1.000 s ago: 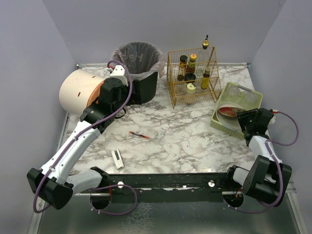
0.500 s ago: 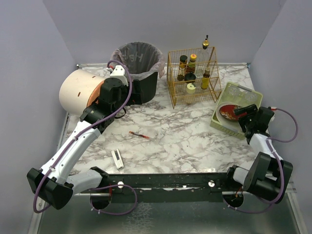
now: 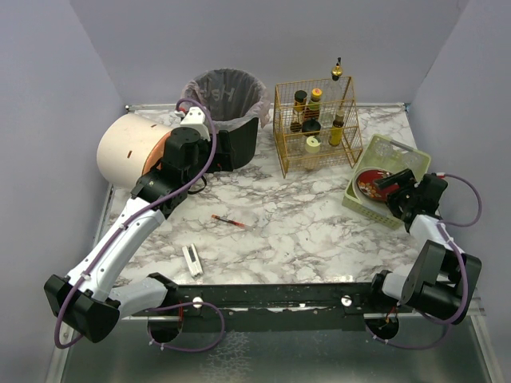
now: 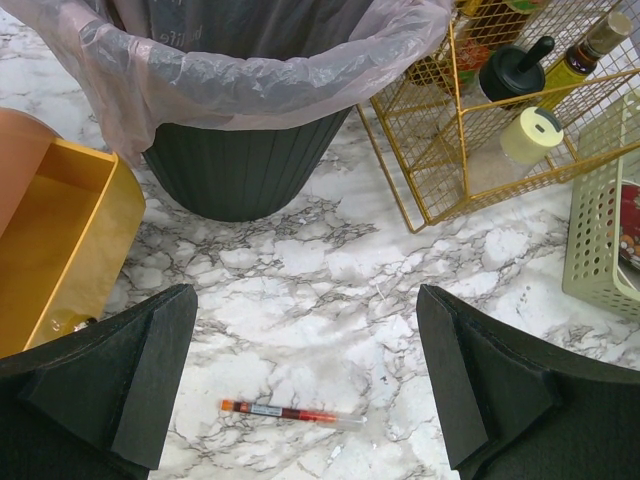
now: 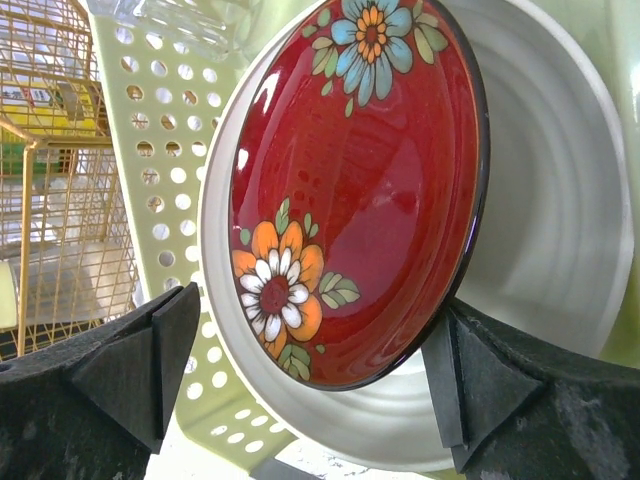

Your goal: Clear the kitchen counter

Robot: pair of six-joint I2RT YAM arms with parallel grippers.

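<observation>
The wide white marble-patterned bench with grey veins (image 3: 303, 231) spreads beneath both arms. The left claw (image 4: 305, 340) hangs over its far-left part, just in front of the black ribbed waste bin with a pink plastic liner (image 3: 226, 100) that stands at the far edge. Its fingers are spread wide with nothing between them, and bare marble and a thin red-and-clear tube (image 4: 290, 411) lie below it near the bench's middle. A small white oblong piece (image 3: 192, 260) lies close to the near edge, left of centre. The gold wire rack of bottles (image 3: 315, 128) stands at the far edge, right of the bin. At the right edge sits the pale green perforated plastic basket (image 3: 402, 147), and the right claw (image 5: 310, 340) reaches into it, released, its fingers standing apart either side of a glossy red bowl painted with flowers (image 5: 360, 190). That bowl lies tilted inside a plain white bowl (image 5: 560, 240). Whether the fingers touch the red rim is hard to tell.
</observation>
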